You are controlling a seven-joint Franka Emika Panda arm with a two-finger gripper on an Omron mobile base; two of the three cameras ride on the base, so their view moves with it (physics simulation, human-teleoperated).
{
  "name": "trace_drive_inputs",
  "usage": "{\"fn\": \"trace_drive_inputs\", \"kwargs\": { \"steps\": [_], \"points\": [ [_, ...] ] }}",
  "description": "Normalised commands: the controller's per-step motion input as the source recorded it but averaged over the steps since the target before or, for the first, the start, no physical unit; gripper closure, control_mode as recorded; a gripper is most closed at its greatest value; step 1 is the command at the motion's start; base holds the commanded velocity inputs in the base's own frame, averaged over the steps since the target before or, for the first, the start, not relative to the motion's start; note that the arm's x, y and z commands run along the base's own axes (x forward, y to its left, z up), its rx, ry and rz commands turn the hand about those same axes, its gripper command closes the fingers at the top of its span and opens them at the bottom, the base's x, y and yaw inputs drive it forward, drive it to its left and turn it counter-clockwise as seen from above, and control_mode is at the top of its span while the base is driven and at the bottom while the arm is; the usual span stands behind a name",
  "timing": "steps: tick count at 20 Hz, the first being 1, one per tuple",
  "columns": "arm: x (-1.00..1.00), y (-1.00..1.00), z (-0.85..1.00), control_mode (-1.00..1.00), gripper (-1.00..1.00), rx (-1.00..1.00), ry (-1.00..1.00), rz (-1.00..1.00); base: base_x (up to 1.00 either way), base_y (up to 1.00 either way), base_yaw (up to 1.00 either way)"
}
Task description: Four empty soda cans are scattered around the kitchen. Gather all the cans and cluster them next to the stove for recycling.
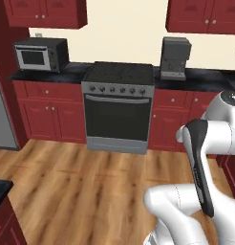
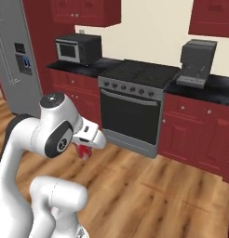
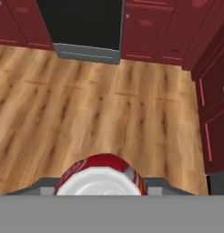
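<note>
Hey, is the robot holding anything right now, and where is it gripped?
Yes: a red cylindrical soda can with a silver top, held in the shut pincer. The exact grip spot on the can cannot be told.

The soda can (image 3: pixel 101 178) is red with a silver top. The stove (image 1: pixel 118 106) has a black cooktop, silver front and dark knobs. Cabinets (image 1: pixel 41 111) are dark red with silver knobs, the countertop (image 2: pixel 214 90) black, the floor (image 3: pixel 109 109) streaked brown wood, the microwave (image 1: pixel 41 54) black with a silver-framed door.
</note>
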Motion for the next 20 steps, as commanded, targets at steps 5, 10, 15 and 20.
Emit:
{"fn": "trace_drive_inputs", "kwargs": {
  "steps": [5, 10, 15, 20],
  "points": [
    [0.0, 0.0, 0.0, 1.0, 1.0, 0.0, 0.0, 0.0, 0.44, 0.59, -0.14],
    [0.0, 0.0, 0.0, 1.0, 1.0, 0.0, 0.0, 0.0, 0.62, 0.25, -0.09],
    [0.0, 0.0, 0.0, 1.0, 1.0, 0.0, 0.0, 0.0, 0.67, 0.13, -0.07],
    [0.0, 0.0, 0.0, 1.0, 1.0, 0.0, 0.0, 0.0, 0.62, 0.42, -0.11]
  ]
}}
